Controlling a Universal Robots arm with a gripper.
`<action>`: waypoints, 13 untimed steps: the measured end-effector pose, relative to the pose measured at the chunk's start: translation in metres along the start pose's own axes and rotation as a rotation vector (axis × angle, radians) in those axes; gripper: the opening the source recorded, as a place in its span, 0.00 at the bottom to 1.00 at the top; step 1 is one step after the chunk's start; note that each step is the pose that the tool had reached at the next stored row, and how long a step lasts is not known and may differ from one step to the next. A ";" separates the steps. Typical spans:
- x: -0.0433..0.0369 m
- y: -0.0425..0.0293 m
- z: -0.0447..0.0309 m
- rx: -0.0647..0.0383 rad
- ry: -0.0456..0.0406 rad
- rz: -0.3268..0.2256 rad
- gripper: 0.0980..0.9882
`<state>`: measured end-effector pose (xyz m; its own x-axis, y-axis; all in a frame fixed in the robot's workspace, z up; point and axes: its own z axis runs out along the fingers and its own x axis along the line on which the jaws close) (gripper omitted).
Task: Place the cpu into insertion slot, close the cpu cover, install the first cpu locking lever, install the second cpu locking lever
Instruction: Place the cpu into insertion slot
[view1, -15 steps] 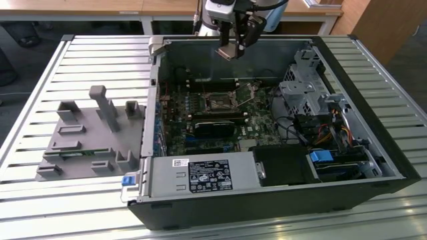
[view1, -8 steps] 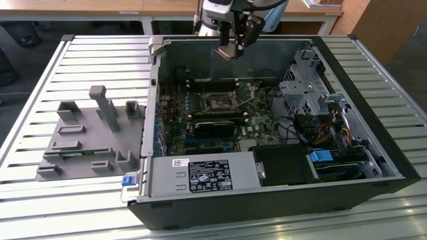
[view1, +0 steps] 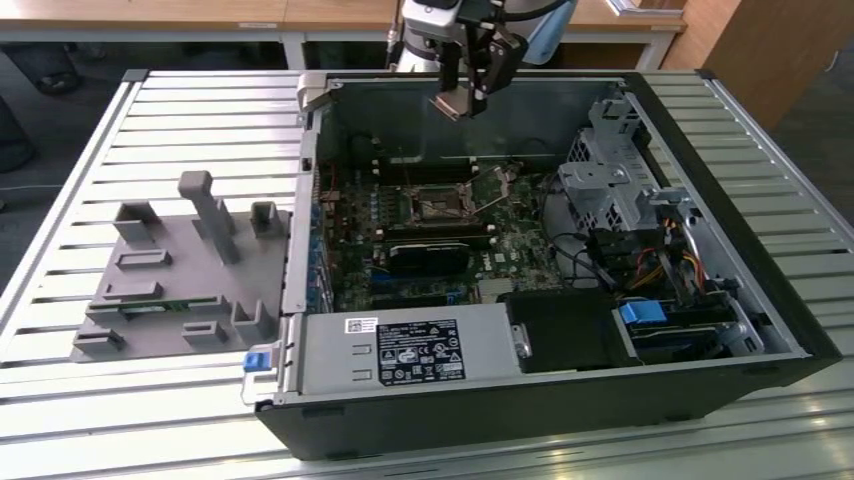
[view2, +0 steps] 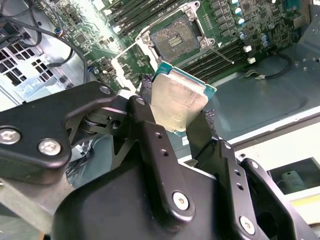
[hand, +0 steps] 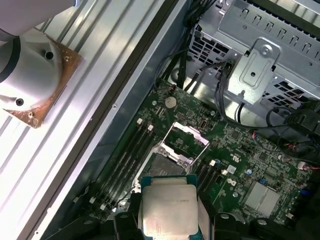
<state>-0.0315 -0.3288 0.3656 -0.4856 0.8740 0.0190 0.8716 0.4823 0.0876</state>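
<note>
holding the cpu (view2: 177, 102) in the fingers (view2: 150, 131), insertion slot (view2: 175, 38) open

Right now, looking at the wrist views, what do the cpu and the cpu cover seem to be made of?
The cpu: dull silvery-grey face with a soft sheen, likely metal, sitting on a thin green edge that looks like circuit board. The cpu cover: thin bright frame that glints in the light, probably bare sheet metal.
</note>
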 end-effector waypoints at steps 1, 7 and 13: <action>0.0003 0.0001 0.0001 0.000 -0.0003 0.004 0.48; 0.0022 0.0002 0.0010 -0.001 -0.0035 0.040 0.48; 0.0025 0.0001 0.0028 -0.003 -0.0121 0.138 0.48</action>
<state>-0.0324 -0.3264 0.3629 -0.3601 0.9327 0.0190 0.9299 0.3572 0.0876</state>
